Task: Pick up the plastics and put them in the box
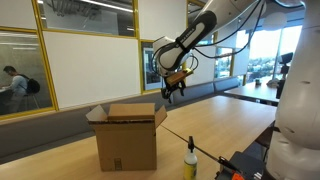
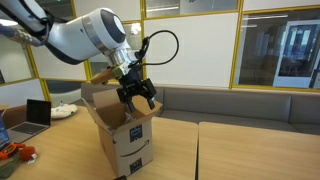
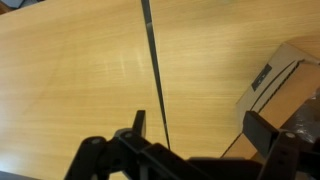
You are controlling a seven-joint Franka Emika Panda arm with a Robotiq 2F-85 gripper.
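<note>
The box [image 1: 128, 135] is brown cardboard with its top flaps up, and it stands on the wooden table in both exterior views [image 2: 125, 140]. My gripper [image 1: 172, 90] hangs in the air just above and beside the box's open top [image 2: 138, 97]. It is open, with nothing between its fingers. In the wrist view the gripper [image 3: 200, 128] looks down on bare table, with a corner of the box [image 3: 285, 80] at the right. A small whitish heap [image 2: 63, 112], apparently the plastics, lies on the table far from the gripper.
A small bottle with a yellow band [image 1: 190, 158] stands near the table's front edge. A laptop [image 2: 38, 115] sits by the whitish heap. A dark seam [image 3: 152, 60] runs between the tabletops. A grey bench [image 2: 240, 100] lines the glass wall.
</note>
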